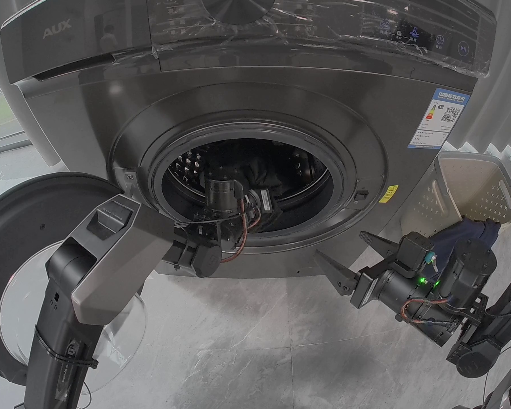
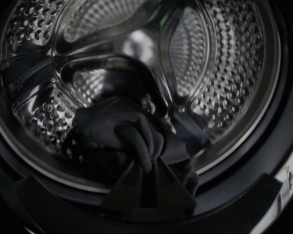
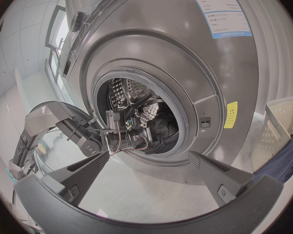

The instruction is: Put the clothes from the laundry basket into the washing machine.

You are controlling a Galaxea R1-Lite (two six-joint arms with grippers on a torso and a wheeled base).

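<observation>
Nearest, the right end effector [image 1: 340, 244] hovers empty over the floor [image 1: 255, 342], fingers spread apart, before the washing machine [image 1: 255, 97]. Behind it, dark blue clothes [image 1: 465, 234] drape over the laundry basket [image 1: 482, 183] rim. Farther in, the left end effector [image 2: 147, 162] sits inside the door opening, clamped on a black garment [image 2: 120, 124] within the drum [image 2: 231, 65].

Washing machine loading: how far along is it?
Done: the round door is open. In hand: the left gripper, inside the steel drum, is shut on a black garment. Remaining: a dark blue garment in the beige laundry basket; the right gripper is open, empty.
</observation>
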